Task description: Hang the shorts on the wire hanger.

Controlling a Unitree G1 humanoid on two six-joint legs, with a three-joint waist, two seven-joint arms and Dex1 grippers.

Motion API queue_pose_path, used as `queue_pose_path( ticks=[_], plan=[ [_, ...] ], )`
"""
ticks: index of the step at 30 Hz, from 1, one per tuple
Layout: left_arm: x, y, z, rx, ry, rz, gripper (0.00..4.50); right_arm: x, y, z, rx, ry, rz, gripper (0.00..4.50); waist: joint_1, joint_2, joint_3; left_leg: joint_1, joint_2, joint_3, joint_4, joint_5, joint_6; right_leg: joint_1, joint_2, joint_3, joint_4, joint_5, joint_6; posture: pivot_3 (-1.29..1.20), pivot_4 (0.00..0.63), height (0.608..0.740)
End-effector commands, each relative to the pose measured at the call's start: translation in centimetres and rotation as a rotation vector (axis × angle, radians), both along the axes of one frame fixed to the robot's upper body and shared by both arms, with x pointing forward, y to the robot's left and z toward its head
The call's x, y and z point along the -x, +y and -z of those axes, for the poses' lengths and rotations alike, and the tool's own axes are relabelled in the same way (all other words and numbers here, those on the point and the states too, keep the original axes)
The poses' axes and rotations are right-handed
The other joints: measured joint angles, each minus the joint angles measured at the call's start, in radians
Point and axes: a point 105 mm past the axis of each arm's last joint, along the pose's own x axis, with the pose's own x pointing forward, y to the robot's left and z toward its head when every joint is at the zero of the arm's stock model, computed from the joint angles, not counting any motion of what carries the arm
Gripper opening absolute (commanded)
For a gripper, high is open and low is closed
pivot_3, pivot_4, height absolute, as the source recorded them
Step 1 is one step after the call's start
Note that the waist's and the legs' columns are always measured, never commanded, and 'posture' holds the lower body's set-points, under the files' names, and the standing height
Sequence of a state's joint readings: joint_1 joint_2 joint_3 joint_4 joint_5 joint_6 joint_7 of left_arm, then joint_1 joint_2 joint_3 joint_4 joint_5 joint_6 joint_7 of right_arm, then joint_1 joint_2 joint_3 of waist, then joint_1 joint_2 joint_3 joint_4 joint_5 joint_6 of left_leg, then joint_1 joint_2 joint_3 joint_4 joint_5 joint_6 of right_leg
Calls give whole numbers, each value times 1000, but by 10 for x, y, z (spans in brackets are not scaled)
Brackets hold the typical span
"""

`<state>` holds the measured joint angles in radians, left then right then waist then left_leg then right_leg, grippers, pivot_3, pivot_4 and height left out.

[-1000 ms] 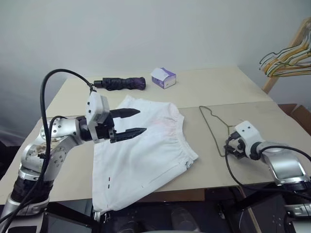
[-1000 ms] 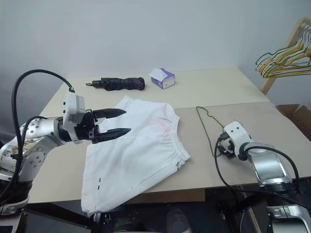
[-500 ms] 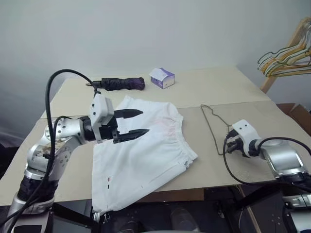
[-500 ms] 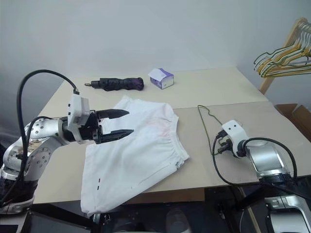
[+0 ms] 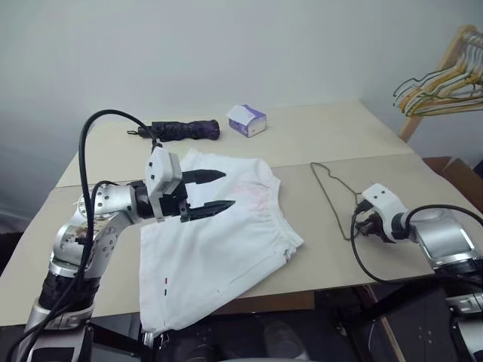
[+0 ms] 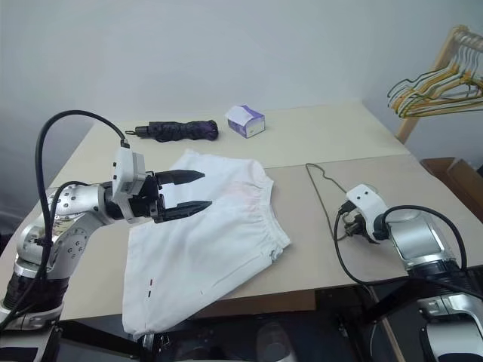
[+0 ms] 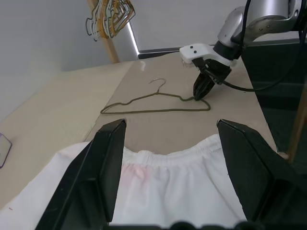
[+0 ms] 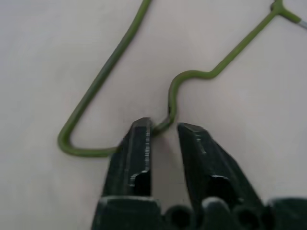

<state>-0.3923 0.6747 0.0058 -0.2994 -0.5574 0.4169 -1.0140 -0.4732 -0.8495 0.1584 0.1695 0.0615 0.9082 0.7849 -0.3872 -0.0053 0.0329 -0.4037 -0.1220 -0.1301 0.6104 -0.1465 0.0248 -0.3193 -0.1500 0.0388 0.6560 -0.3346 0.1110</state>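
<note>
We find the thin green wire hanger (image 8: 120, 62) flat on the beige tabletop (image 5: 392, 151), its wire between the right gripper's (image 8: 164, 128) slightly parted jaws, ungripped. Left gripper (image 5: 223, 190) jaws open above the white cloth shorts (image 5: 226, 241).

White shorts (image 5: 219, 241) lie flat; green wire hanger (image 5: 332, 197) lies just beside them.

1 shorts (image 5: 219, 241), 1 wire hanger (image 5: 332, 197), 1 umbrella (image 5: 181, 130), 1 tissue box (image 5: 247, 120)
</note>
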Motion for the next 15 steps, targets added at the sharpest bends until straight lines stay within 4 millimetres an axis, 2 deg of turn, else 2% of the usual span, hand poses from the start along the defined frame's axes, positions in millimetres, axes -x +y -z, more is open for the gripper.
queue_pose_path(
  ticks=[1,7,15],
  plan=[
    [2,-3,-9,5,-45,23,3257,-10,1,-18,-29,-12,7,2355,-12,0,0,0,0,0,0,0,0,0,0,0,0,0,0,-397,0,740],
    [3,-6,-6,9,-42,31,3257,-32,-2,-24,-53,38,55,4197,-40,0,0,0,0,0,0,3,4,1,0,0,0,0,0,-394,0,740],
    [5,-4,-3,9,-43,26,3257,-49,4,-15,-11,114,13,4197,-55,0,0,0,-1,0,0,4,7,1,0,0,0,0,0,-381,0,740]
  ],
)
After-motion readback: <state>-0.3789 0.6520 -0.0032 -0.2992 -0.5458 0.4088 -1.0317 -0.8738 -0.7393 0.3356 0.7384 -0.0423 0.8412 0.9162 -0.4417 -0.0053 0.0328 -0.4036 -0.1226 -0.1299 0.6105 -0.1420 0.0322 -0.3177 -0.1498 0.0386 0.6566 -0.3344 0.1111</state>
